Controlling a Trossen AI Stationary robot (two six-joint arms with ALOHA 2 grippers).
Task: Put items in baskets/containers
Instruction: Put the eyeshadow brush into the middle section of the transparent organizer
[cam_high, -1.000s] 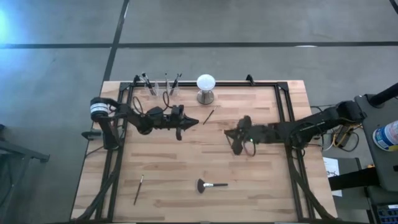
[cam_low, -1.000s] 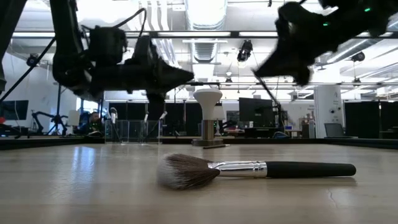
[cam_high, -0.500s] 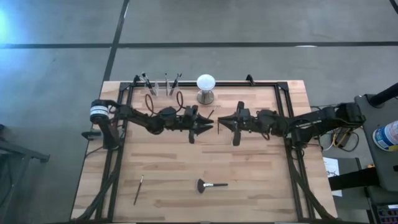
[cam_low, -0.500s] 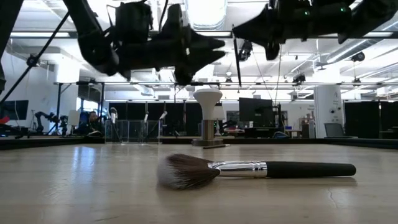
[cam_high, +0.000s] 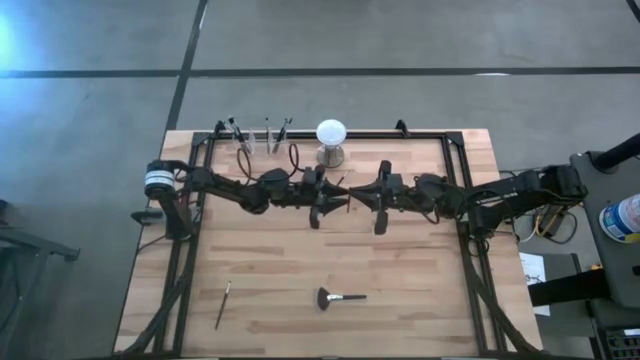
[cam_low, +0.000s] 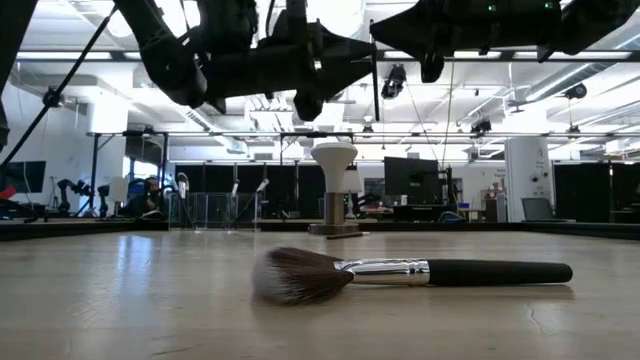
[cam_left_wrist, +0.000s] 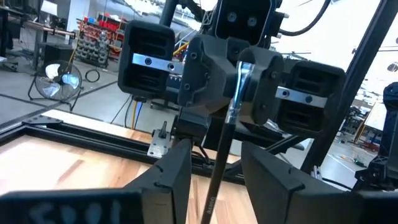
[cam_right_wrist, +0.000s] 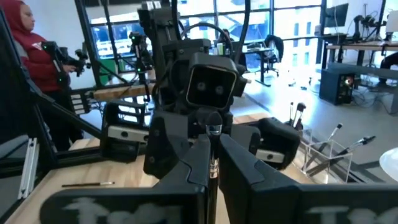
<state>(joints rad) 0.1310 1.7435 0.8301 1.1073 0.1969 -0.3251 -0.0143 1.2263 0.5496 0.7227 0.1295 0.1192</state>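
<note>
we see both arms raised over the middle of the wooden table (cam_high: 420, 290), tips facing each other. the right gripper (cam_high: 356, 196) has its fingers pressed together on a slim makeup brush (cam_right_wrist: 213, 146), which stands upright between them in the right wrist view. the left gripper (cam_high: 340, 203) sits just beside it with its fingers (cam_left_wrist: 171, 171) spread apart, one on each side of the same brush handle, not visibly touching it.

at the far edge stands a row of clear cups (cam_high: 258, 140) with a few slim brushes (cam_high: 236, 130) already standing in them, and beside the cups a white globe on a metal stand (cam_high: 331, 141).

on the near part of the table lie a fan-headed brush (cam_low: 400, 272) with dark bristles and a silvery ferrule, and, well apart to the left, another thin brush (cam_high: 223, 303).

a person in a red top (cam_right_wrist: 34, 46) shows in the room behind.
</note>
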